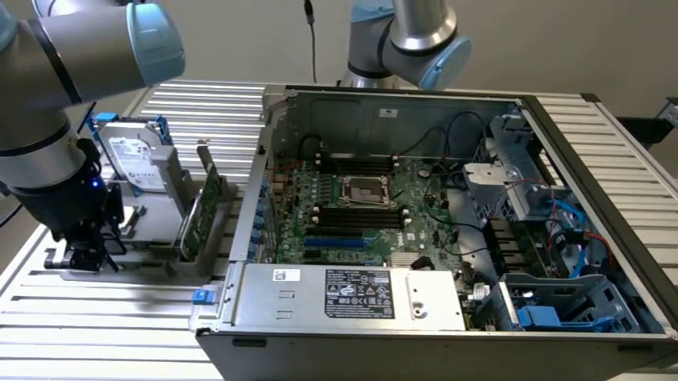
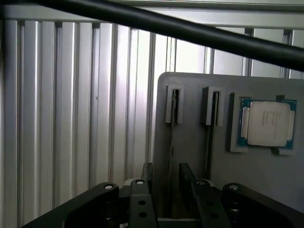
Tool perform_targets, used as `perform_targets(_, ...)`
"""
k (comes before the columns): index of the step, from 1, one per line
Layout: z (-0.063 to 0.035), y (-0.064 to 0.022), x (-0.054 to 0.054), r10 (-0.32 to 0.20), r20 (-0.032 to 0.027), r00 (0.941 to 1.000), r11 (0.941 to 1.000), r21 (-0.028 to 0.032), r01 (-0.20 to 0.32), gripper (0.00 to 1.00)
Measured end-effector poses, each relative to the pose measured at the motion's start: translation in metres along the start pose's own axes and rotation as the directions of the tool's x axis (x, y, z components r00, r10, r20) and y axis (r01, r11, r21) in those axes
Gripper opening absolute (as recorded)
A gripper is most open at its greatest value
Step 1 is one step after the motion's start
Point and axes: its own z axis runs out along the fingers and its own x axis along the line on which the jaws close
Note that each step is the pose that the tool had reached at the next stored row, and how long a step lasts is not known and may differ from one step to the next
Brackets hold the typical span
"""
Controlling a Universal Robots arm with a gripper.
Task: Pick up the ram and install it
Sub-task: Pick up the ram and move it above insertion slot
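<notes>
Working at a slatted table [image 1: 106, 333] with an open computer case [image 1: 424, 119] at the exterior view's right and a grey holder tray [image 2: 266, 180] at its left. Hanging low over that tray with the gripper [image 2: 166, 173], holding the fingers [image 2: 146, 176] apart, clamping nothing. Straddling the ram [image 2: 170, 152], a thin strip standing on edge in a tray slot between the two fingers, near a processor chip [image 2: 267, 122].
</notes>
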Motion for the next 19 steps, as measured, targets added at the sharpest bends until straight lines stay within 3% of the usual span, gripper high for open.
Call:
perform_targets(7,0.0087,0.0001,-0.002,0.011,0.006,0.9999,0.9999,-0.0004,-0.011,0.36)
perform_targets(10,0.0111,0.001,-0.002,0.02,0.014,0.9997,0.9998,-0.0005,-0.02,0.36)
perform_targets(15,0.0131,0.002,-0.003,0.034,0.0324,0.9989,0.9994,-0.001,-0.034,0.36)
perform_targets(19,0.014,0.002,-0.003,0.035,0.0352,0.9988,0.9994,-0.001,-0.035,0.36)
